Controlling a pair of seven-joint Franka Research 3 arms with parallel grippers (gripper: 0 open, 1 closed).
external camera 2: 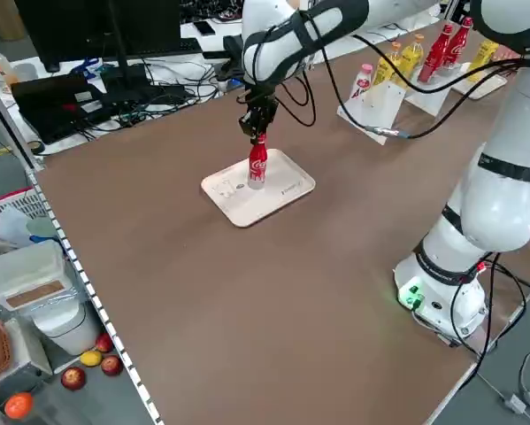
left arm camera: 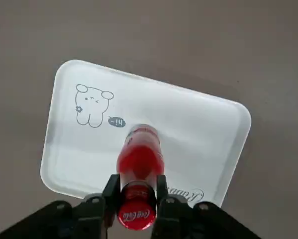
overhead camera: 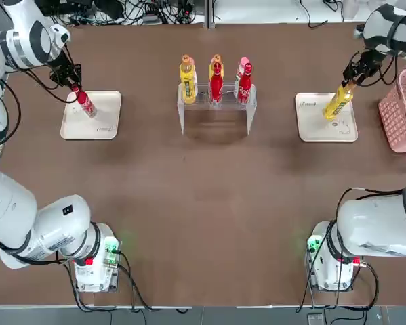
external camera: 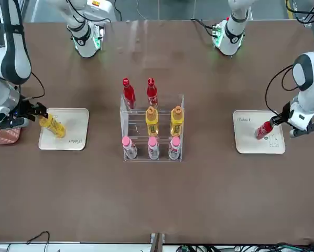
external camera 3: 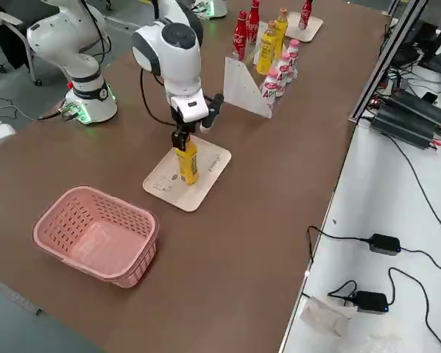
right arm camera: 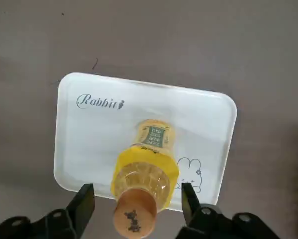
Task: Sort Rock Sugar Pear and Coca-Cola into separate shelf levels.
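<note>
- Left gripper (left arm camera: pixel 137 191) has its jaws clamped on the neck of a Coca-Cola bottle (left arm camera: pixel 139 159) standing on the left white tray (left arm camera: pixel 198 124).
- Right gripper (right arm camera: pixel 135 201) has jaws spread wide around a Rock Sugar Pear bottle (right arm camera: pixel 146 172) on the right white tray (right arm camera: pixel 84 134), not touching.

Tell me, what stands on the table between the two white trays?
In the top view, the clear shelf with its bottles stands between the left tray and the right tray; otherwise bare tabletop.

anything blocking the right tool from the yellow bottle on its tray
Nothing visible. The right tool is open, its fingers either side of the Rock Sugar Pear bottle near the cap, with clear gaps and nothing between. The bottle stands alone on the white tray.
</note>
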